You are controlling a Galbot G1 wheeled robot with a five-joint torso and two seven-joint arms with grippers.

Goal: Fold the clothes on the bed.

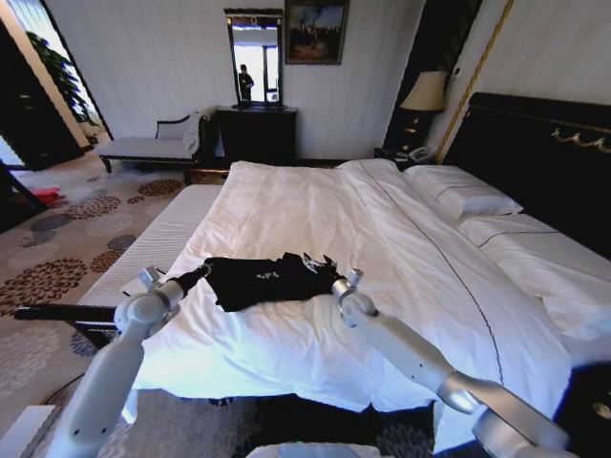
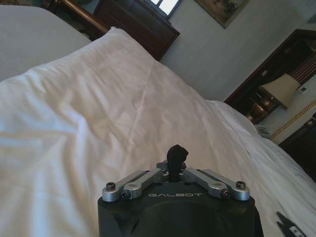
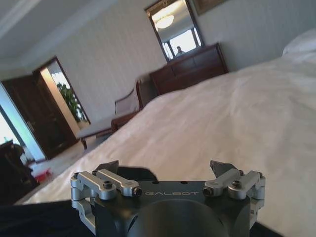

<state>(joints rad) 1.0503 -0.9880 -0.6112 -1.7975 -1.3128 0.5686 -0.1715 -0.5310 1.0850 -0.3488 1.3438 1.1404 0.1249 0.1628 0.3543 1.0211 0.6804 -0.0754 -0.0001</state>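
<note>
Carpet borders the white-duveted double bed [image 1: 315,229], where the black soft T-shirt [image 1: 263,279] lies between the clenched left gripper [image 1: 203,271] (pinching cloth) and spread right gripper [image 1: 336,277].

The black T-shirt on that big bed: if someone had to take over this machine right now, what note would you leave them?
Left gripper: shut on a pinch of the black soft-fabric T-shirt with white lettering, at the shirt's left edge.
Right gripper: open, at the shirt's right edge, holding nothing.
The T-shirt lies bunched near the foot edge of the large bed with white duvet and dark headboard.
Done: the shirt looks partly gathered, not neatly folded.
Left: finish the fold, smooth it, release.
</note>
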